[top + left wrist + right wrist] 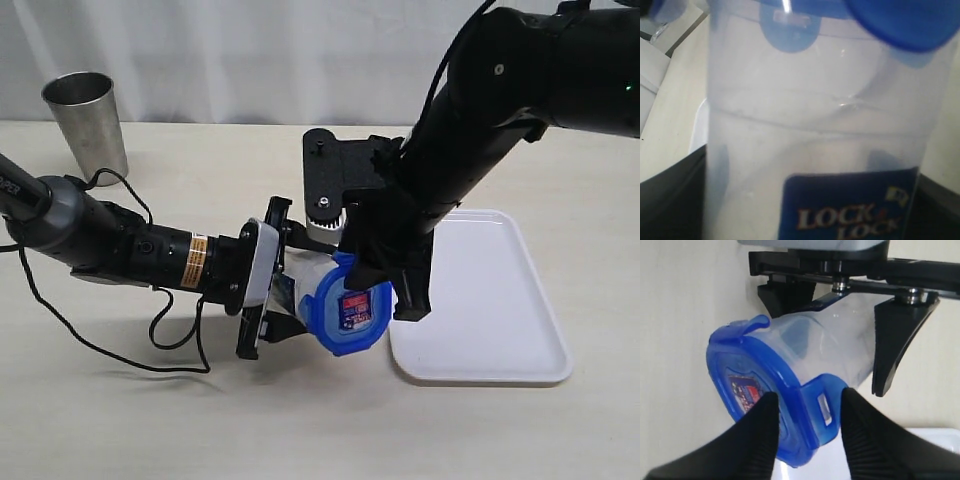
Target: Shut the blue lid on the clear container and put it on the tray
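Exterior view: the left gripper (293,287) holds the clear container (305,278) on its side over the beige table (300,430), jaws clamped across the body and the mouth turned toward the white tray (500,335). The blue lid (352,308) sits on that mouth with its sticker facing outward, just beside the tray's near edge. The right gripper (385,282) reaches down from the upper right to the lid's rim. A steel cup (88,118) stands upright, well apart, at the far left of the table. Left wrist view: the container fills the frame, with its blue label (850,205) at the near end and the lid blurred at the far end. Dark fingers (670,200) flank the body on both sides. Right wrist view: the right gripper's two ribbed black pads (757,440) stand apart with one lid flap (822,405) between them, one pad over the lid's top face and the other beside the flap. Whether they press on the lid cannot be told. Beyond them, the left gripper's fingers bracket the container's body, and a white strip of the tray shows past the lid.
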Tool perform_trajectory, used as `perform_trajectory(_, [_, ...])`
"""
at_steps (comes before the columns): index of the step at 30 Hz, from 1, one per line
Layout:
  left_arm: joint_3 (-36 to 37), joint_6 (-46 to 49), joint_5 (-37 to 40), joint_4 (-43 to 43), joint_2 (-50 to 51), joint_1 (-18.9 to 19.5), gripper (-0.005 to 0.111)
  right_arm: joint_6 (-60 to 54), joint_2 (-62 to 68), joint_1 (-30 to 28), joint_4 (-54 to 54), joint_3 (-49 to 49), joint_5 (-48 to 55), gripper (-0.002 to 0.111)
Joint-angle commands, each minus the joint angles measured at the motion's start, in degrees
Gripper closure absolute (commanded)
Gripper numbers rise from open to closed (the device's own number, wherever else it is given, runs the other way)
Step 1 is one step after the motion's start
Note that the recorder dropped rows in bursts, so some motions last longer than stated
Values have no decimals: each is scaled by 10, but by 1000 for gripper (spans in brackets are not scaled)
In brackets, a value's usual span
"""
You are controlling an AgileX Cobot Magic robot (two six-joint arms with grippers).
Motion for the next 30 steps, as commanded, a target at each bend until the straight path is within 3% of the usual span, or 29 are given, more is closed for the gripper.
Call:
perform_trajectory(1, [-3, -55, -109, -49, -12, -10, 107, 4, 30, 12, 17, 15, -25, 76])
perform_trajectory(11, [-3, -59, -109, -51, -12, -10, 107, 4, 39, 12, 19, 14, -40, 78])
perform_trajectory(24, [-3, -77, -109, -51, -12, -10, 107, 62, -67, 10, 17, 14, -124, 78])
perform_trajectory(30, [-3, -141, -109, -68, -12, -10, 107, 96, -121, 3, 16, 14, -137, 78])
